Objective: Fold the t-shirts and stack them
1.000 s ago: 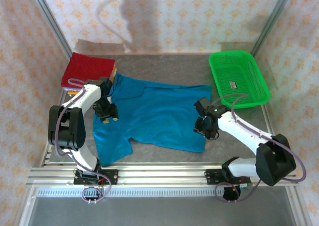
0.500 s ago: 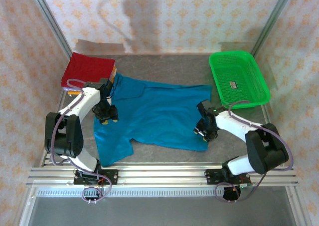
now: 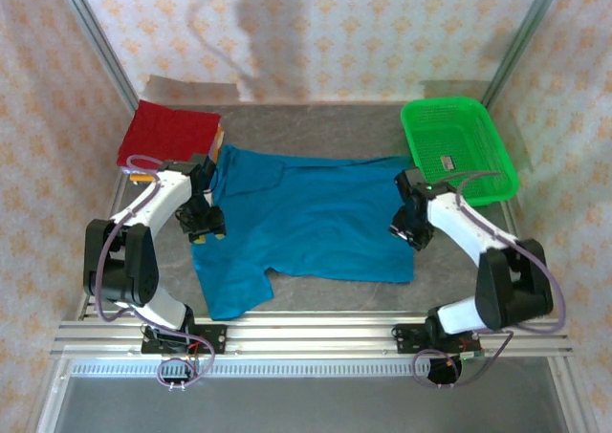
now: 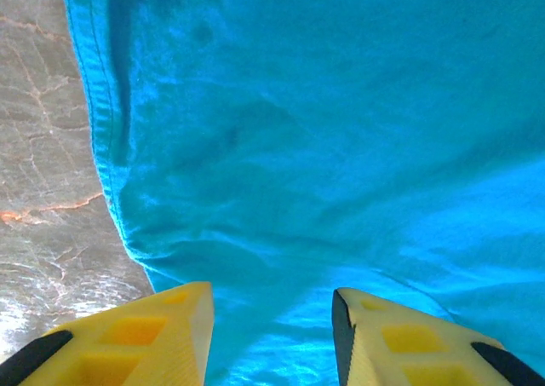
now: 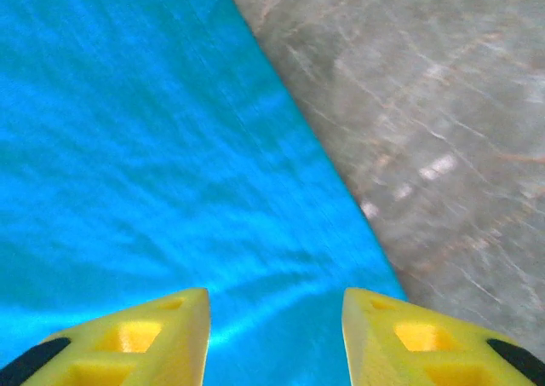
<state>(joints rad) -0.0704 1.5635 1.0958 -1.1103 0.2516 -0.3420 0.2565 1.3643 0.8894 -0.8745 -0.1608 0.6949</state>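
Note:
The teal-blue t-shirt [image 3: 306, 218] lies spread out sideways mid-table, one sleeve [image 3: 229, 290] pointing at the near edge. My left gripper [image 3: 204, 225] sits low over its left edge, jaws apart, wrinkled cloth [image 4: 324, 147] under the gap [image 4: 272, 305]. At the shirt's right edge my right gripper [image 3: 411, 230] also stands open, with flat cloth [image 5: 153, 147] under it [image 5: 274, 305] and bare table beside. A folded dark red shirt [image 3: 167, 132] lies at the back left, with an orange edge [image 3: 218, 146] showing under it.
A green mesh basket [image 3: 449, 101] stands at the back right, just behind the right arm, with a small tag inside. Bare grey table [image 3: 325, 132] runs behind the shirt. Aluminium rails [image 3: 316, 333] line the near edge, and patterned walls close in the sides.
The right gripper has moved right and back, and the whole teal shirt has slid right with it and lies flatter. The left gripper has shifted slightly toward the near edge.

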